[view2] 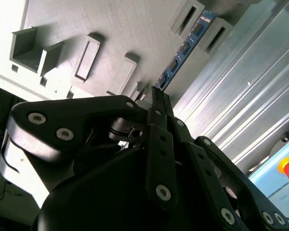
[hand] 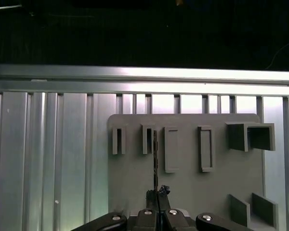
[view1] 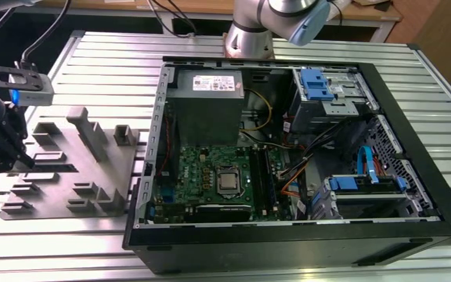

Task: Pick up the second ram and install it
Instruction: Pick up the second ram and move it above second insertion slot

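The gripper (hand: 157,193) has its fingers drawn almost together on the near end of the second ram (hand: 155,159). Only the thin stick parts them, and it seems to be clamped. In the second wrist view the fingertips meet at the gripper (view2: 156,96), and from there the second ram (view2: 183,50) runs away as a blue strip with a row of dark chips. It is held long edge down above the grey holder block (view2: 135,29), its far end showing between two slotted posts.

In the first wrist view the stick shows edge-on as a thin dark line, close alongside one post of the holder block (hand: 192,192), with bare flat plate on its other side. Beyond the block lies the ribbed aluminium table (hand: 48,159), then its bright edge rail (hand: 144,73), and darkness past that.

In the exterior view the gripper (view1: 23,160) sits at nine o'clock, over the edge of the holder block (view1: 61,194) farthest from the computer. The open computer case (view1: 413,147) lies at the block's three o'clock — their edges are just beside each other. The green motherboard (view1: 202,170) lies inside the case. The arm's base (view1: 249,29) stands at twelve o'clock, with open table (view1: 92,59) between it and the block.
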